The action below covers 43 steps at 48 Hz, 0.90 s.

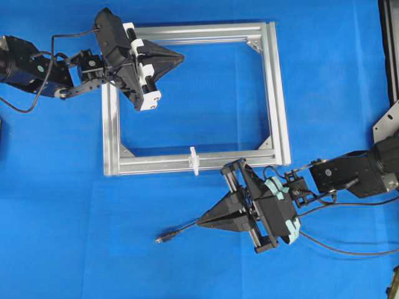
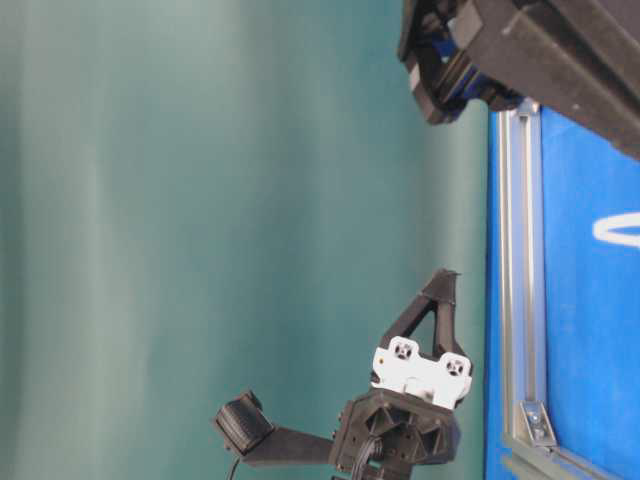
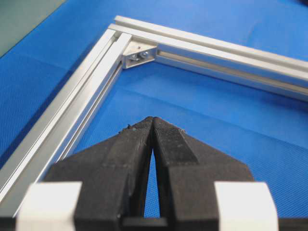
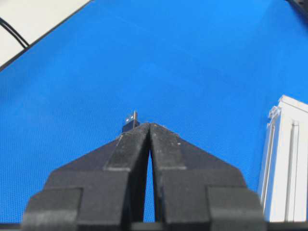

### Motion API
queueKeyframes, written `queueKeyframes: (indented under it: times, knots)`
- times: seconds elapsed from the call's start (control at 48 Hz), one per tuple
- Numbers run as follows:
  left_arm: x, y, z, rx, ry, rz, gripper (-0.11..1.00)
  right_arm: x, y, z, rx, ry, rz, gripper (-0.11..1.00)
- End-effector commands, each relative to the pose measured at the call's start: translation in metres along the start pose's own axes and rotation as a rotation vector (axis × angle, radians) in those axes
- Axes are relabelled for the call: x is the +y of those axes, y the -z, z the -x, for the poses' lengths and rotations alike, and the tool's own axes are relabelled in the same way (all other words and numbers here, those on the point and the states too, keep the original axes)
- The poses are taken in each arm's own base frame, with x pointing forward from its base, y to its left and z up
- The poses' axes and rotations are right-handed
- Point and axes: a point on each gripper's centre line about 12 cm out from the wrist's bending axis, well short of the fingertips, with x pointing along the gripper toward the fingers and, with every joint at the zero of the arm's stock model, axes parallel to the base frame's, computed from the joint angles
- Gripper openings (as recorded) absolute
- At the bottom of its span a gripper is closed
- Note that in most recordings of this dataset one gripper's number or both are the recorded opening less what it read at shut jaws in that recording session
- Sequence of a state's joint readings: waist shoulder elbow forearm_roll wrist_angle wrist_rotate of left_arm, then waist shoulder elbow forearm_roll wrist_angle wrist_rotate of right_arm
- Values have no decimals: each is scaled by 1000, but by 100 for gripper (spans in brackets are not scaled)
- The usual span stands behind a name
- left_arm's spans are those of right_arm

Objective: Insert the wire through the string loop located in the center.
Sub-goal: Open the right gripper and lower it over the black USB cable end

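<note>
The wire [image 1: 179,232] lies on the blue cloth in front of the frame, its plug [image 1: 161,238] pointing left. My right gripper [image 1: 199,223] is shut and empty above the cloth, with the plug [image 4: 130,121] lying out past the closed tips [image 4: 150,124]. The string loop [image 1: 194,159] stands white and upright on the near bar of the silver frame [image 1: 277,93], up and slightly left of the right gripper. My left gripper [image 1: 182,59] hangs shut and empty over the frame's far bar [image 3: 211,48], tips [image 3: 153,118] pressed together.
The frame's near right corner [image 4: 284,159] shows beside the right gripper. A thin black cable [image 1: 340,250] trails right behind the right arm. A dark stand [image 1: 389,50] borders the right edge. The cloth's edge [image 4: 43,33] runs along the far left.
</note>
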<state>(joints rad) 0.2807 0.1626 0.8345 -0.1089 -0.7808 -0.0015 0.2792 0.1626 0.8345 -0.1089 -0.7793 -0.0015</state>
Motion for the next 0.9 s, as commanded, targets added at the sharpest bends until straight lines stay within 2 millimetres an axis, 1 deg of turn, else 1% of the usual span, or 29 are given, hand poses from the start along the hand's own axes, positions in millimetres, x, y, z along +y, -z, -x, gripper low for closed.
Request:
queueKeyframes:
  times: [0.0, 0.104, 0.312, 0.625, 0.667, 0.75, 0.812, 0.875]
  knots:
    - [-4, -16, 2, -39, 20, -5, 0, 2, -26, 0, -75, -4, 1, 0]
    - [-4, -15, 2, -33, 21, -6, 0, 6, -29, 0, -84, -17, 9, -5]
    - [-4, -15, 2, -35, 19, -6, 0, 5, -29, -1, -77, -17, -9, -5]
    - [-5, -16, 2, -36, 22, -15, 0, 5, -23, -2, -26, -15, -46, -4]
    - [-5, -16, 2, -38, 21, -14, 0, 4, -23, -2, -22, -12, -47, -1]
    - [-5, -16, 2, -38, 21, -14, 0, 4, -24, -3, -20, -11, -49, 12]
    - [-4, -15, 2, -35, 21, -14, 0, 3, -24, -4, -17, -8, -48, 26]
    - [-4, -15, 3, -35, 21, -14, 0, 3, -24, -4, -16, -8, -47, 44]
